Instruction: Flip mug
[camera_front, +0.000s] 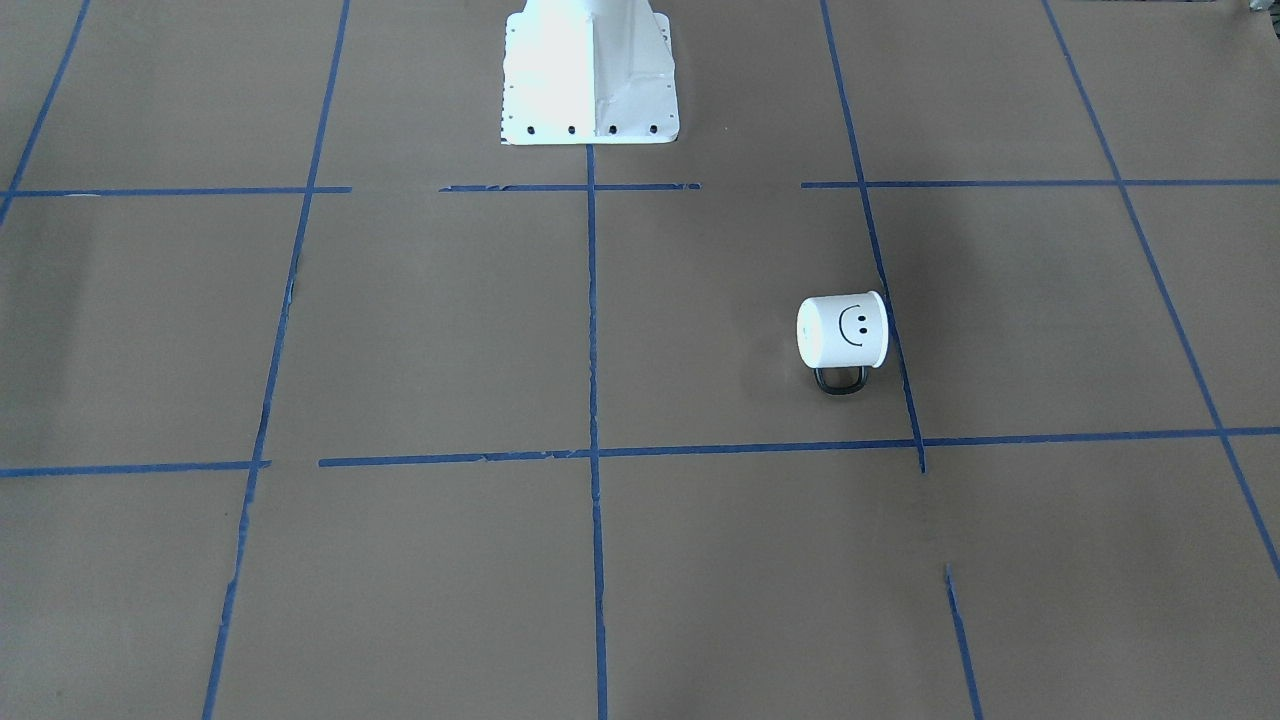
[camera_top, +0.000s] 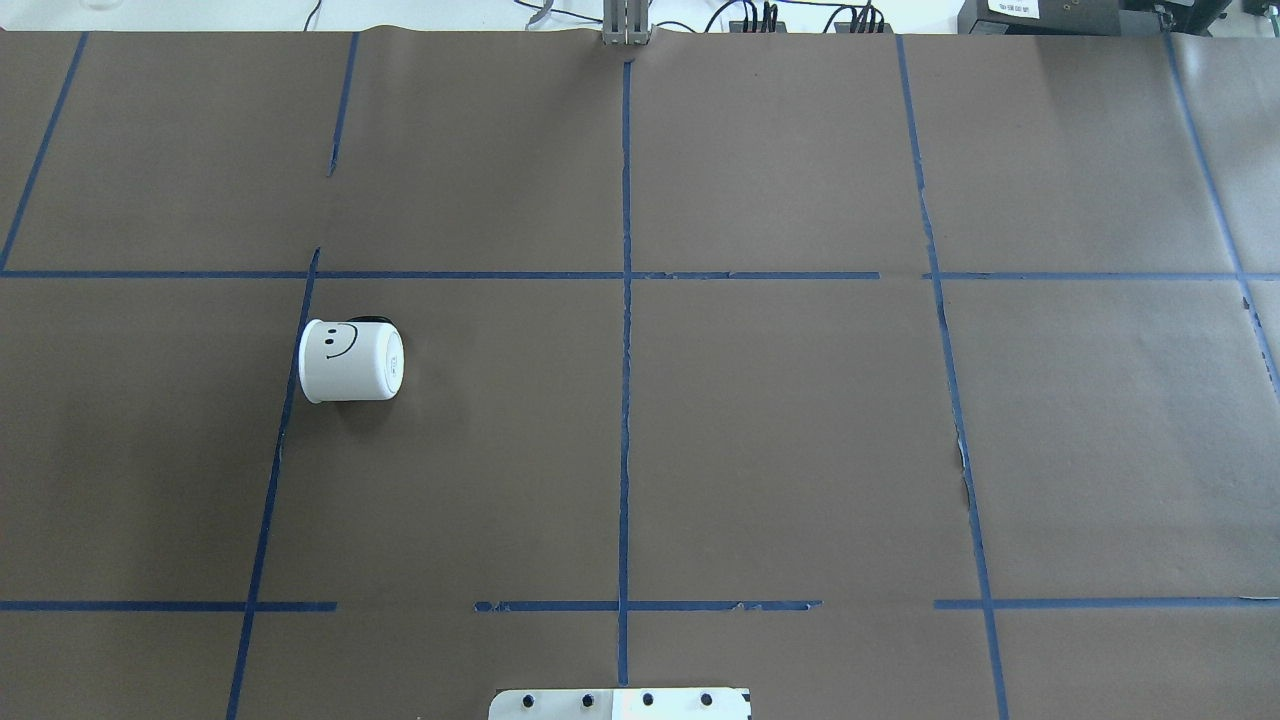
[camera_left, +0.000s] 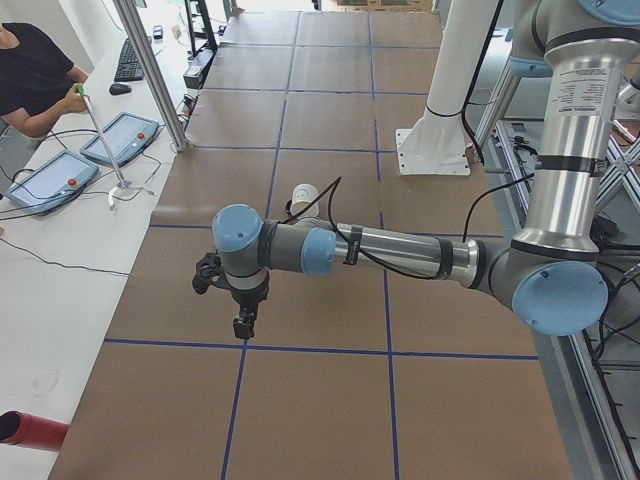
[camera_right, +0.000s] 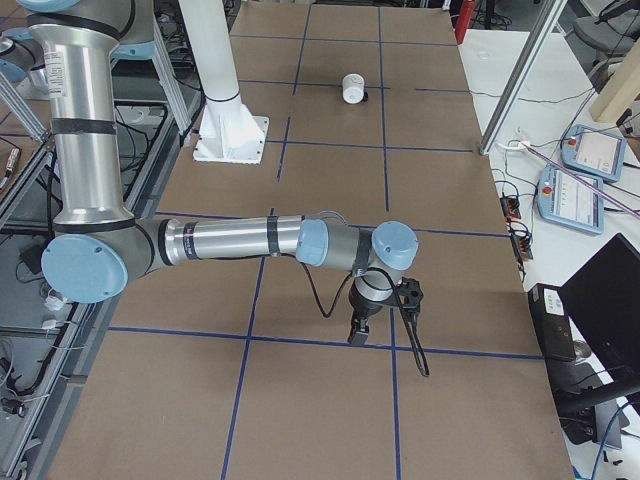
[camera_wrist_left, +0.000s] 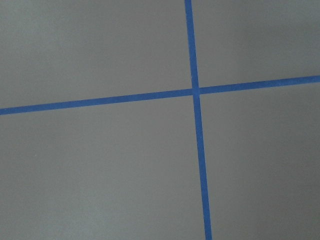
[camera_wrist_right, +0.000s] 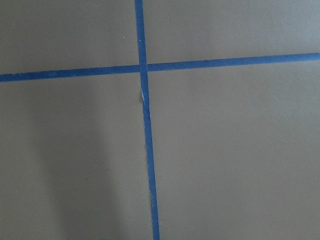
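Observation:
The white mug (camera_front: 842, 332) lies on its side on the brown paper table, smiley face up, black handle (camera_front: 840, 381) against the table. In the overhead view the mug (camera_top: 350, 360) is left of centre, its flared rim pointing left. It also shows in the left side view (camera_left: 303, 195) and the right side view (camera_right: 353, 88). My left gripper (camera_left: 243, 325) hangs pointing down over the table, well short of the mug. My right gripper (camera_right: 358, 333) hangs far from the mug at the other end. I cannot tell whether either is open or shut. Both wrist views show only paper and blue tape.
The white robot pedestal (camera_front: 590, 70) stands at the table's middle edge. Blue tape lines (camera_top: 626, 400) grid the brown paper. A side bench holds teach pendants (camera_left: 48, 180) and an aluminium post (camera_left: 150, 75); a person (camera_left: 30, 75) sits there.

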